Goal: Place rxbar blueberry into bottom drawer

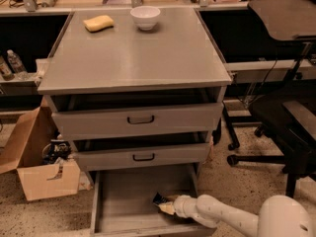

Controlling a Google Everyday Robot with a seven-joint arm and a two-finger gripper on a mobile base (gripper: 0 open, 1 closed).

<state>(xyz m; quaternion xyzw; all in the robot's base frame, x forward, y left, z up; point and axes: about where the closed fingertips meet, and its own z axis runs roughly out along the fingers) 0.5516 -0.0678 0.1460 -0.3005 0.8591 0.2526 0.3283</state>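
The bottom drawer [123, 201] is pulled out below the two higher drawers, its grey floor showing. My gripper [165, 205] reaches in from the lower right, on the white arm [222, 217], and sits low over the right part of the drawer floor. It is letting go of the rxbar blueberry [159, 198], a small dark navy bar sticking out to the left of the pale fingertips [167, 209]. The bar is inside the drawer's outline, close to the floor; I cannot tell whether it touches it.
A yellow sponge [98, 22] and a white bowl [145, 17] sit at the back of the cabinet top [138, 58]. An open cardboard box [39, 162] stands on the floor at the left. A black office chair [286, 117] stands at the right.
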